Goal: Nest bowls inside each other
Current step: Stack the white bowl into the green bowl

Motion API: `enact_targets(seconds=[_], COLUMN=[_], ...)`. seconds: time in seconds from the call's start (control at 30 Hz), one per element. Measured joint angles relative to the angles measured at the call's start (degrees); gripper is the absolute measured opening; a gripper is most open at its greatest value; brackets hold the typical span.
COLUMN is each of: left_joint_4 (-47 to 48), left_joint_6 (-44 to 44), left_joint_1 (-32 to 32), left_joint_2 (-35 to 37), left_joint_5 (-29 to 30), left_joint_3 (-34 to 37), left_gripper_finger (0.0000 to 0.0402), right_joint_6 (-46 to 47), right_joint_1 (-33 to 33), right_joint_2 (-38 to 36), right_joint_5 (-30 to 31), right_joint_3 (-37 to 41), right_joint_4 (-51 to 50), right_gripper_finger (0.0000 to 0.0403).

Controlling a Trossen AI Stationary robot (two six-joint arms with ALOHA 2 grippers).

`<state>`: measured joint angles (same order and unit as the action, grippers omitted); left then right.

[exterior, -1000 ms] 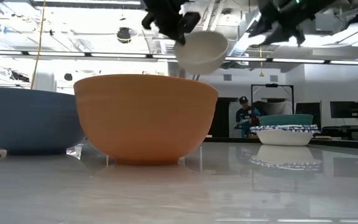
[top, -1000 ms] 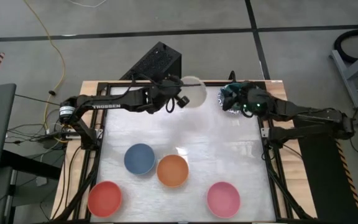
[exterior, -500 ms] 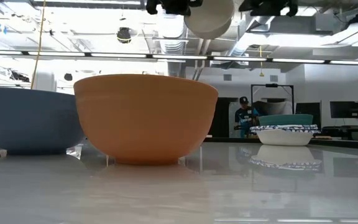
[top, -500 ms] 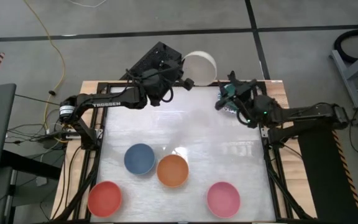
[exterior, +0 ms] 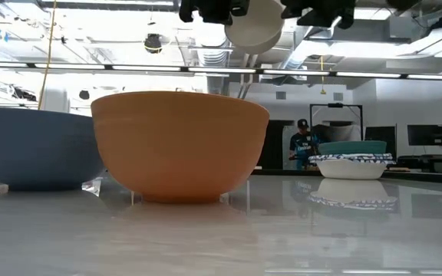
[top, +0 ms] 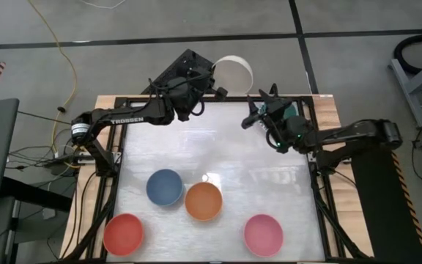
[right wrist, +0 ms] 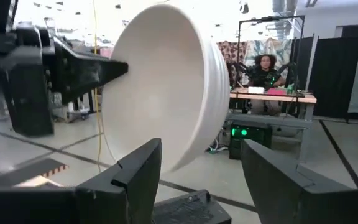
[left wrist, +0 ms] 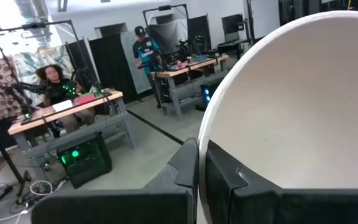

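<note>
Covering about a third of the frame in the high view, the white table (top: 218,147) is seen with four bowls along its near side: a red bowl (top: 124,234), a pink bowl (top: 263,234), an orange bowl (top: 204,201) and a blue bowl (top: 165,187), the last two nearly touching. A cream bowl (top: 234,74) is held aloft beyond the far edge by the left gripper (top: 212,85), whose jaws are clamped on its rim, one finger inside and one outside. The right gripper (top: 258,108) is poised just beside it over the far right corner, jaws spread apart and holding nothing. From the low view, a stack of patterned white bowls topped by a teal bowl (exterior: 351,149) is seen resting on the table below it. People at desks are visible in the room behind.
</note>
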<state>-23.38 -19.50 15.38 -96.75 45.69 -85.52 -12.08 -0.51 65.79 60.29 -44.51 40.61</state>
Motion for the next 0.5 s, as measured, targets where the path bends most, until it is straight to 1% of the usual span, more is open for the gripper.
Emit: enact_targets(seconds=[0.13, 0.33, 0.5], left_joint_4=[0.03, 0.28, 0.28], left_joint_6=[-0.05, 0.63, 1.13], left_joint_1=[0.00, -0.15, -0.17], left_joint_2=[0.00, 0.00, 0.00], left_joint_5=[-0.35, -1.49, -1.79], left_joint_3=[0.27, 0.28, 0.28], left_gripper_finger=[0.0000, 0.0000, 0.0000], right_joint_6=[0.03, 0.34, 3.94], right_joint_1=[-0.27, -3.22, -5.73], right_joint_2=[0.67, 1.10, 1.08], right_joint_5=[-0.12, -0.05, -0.97], right_joint_3=[0.00, 0.00, 0.00], right_joint_4=[2.92, 4.66, 4.43], right_gripper_finger=[0.0240, 0.0240, 0.0240])
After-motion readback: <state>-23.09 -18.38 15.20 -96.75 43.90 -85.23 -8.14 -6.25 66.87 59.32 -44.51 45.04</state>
